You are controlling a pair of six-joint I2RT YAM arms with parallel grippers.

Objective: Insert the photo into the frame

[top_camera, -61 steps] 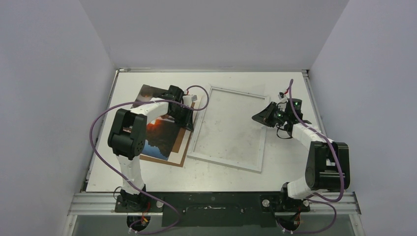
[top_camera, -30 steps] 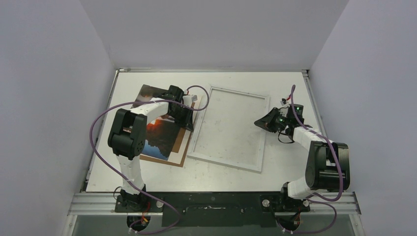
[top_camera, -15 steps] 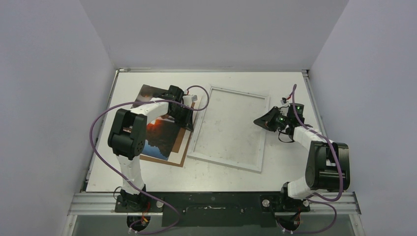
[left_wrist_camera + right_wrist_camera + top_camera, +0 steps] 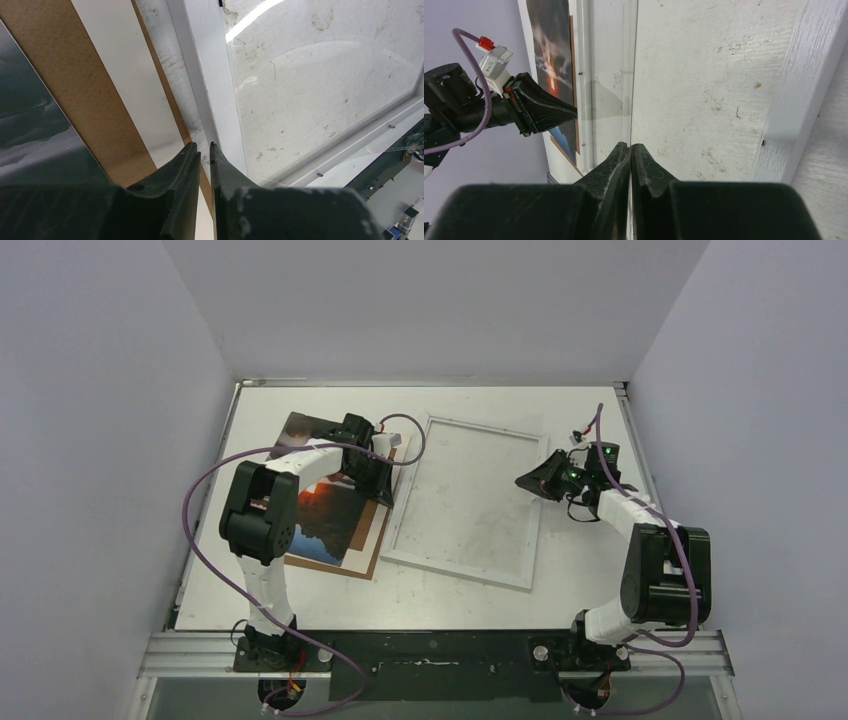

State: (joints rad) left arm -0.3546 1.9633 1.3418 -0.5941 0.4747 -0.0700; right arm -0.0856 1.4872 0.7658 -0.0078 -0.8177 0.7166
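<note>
The white-bordered frame (image 4: pixel 455 568) lies in the middle of the table. Left of it the dark sunset photo (image 4: pixel 322 525) rests on a brown backing board (image 4: pixel 372 545), partly hidden under my left arm. My left gripper (image 4: pixel 392 498) sits at the frame's left rim (image 4: pixel 210 75), its jaws nearly together and the tips just beside that rim. My right gripper (image 4: pixel 520 482) is at the frame's right side. In the right wrist view it (image 4: pixel 630 146) is shut on the edge of the frame's thin clear pane (image 4: pixel 630 75).
The backing board (image 4: pixel 75 90) pokes out from under the photo (image 4: pixel 30 125) right against the frame's left rim. Walls close in the table on three sides. The arm bases and a metal rail run along the near edge (image 4: pixel 440 655).
My right gripper has shifted slightly back and forth at the frame's right edge, still shut. The left arm, photo and board have not moved.
</note>
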